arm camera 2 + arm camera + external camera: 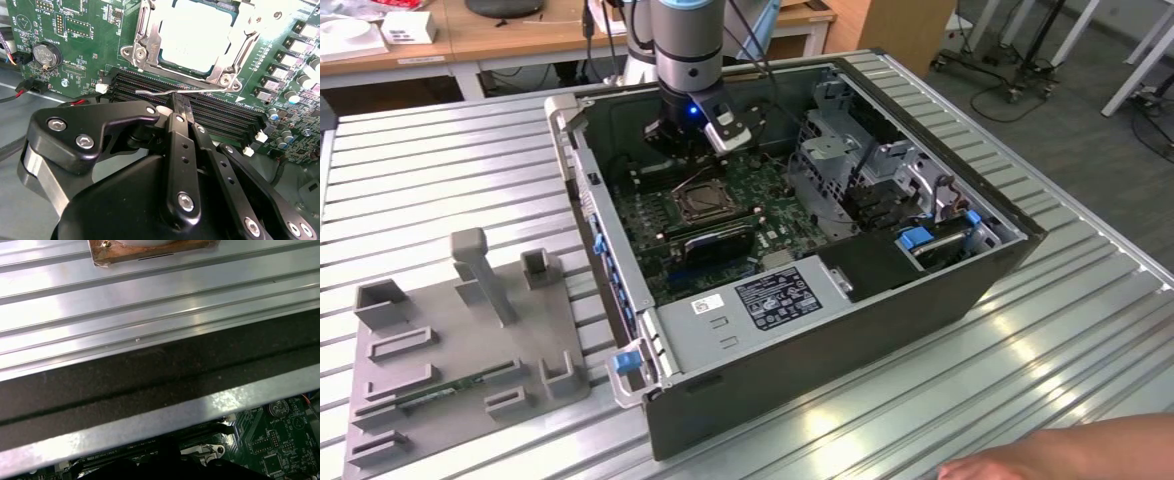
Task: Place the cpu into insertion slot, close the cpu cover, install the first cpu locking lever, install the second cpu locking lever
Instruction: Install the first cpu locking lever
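Nearest: gripper (pixel 179 104), clamped shut on wire locking lever (pixel 150 92). Shows cpu (pixel 197 35) seated in insertion slot (pixel 131 52), cpu cover (pixel 243 47) down over it. Leaves lever latching, seemingly unfinished.

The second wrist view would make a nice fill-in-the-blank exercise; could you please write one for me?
The cpu lies under the cpu cover, which is ____.
The gripper is nearest to a thin cpu locking ____ beside the memory slots.
The circuit board is coloured ____.
Missing words: closed; lever; green.
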{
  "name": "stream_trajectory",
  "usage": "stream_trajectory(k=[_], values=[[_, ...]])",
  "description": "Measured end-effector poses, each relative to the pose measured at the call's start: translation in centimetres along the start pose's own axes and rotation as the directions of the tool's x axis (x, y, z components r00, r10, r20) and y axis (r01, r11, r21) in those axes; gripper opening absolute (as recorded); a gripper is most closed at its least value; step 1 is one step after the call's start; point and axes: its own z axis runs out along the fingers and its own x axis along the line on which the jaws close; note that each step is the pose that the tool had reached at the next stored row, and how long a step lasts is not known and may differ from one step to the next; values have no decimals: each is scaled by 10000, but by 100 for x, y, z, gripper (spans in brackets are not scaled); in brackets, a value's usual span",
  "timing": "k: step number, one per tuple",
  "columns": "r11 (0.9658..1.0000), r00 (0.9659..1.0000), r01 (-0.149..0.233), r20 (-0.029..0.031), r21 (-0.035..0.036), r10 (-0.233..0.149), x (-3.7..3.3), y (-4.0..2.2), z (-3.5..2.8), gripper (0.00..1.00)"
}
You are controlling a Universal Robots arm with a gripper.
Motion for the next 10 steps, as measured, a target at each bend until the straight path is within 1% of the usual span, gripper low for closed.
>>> stream_trajectory(k=[2,4,10], values=[[10000,10000,0,0,0,0,0,-1,4,10],[10000,10000,-1,-1,-2,1,2,-8,38,10],[10000,10000,0,-1,-2,0,2,-12,43,10]])
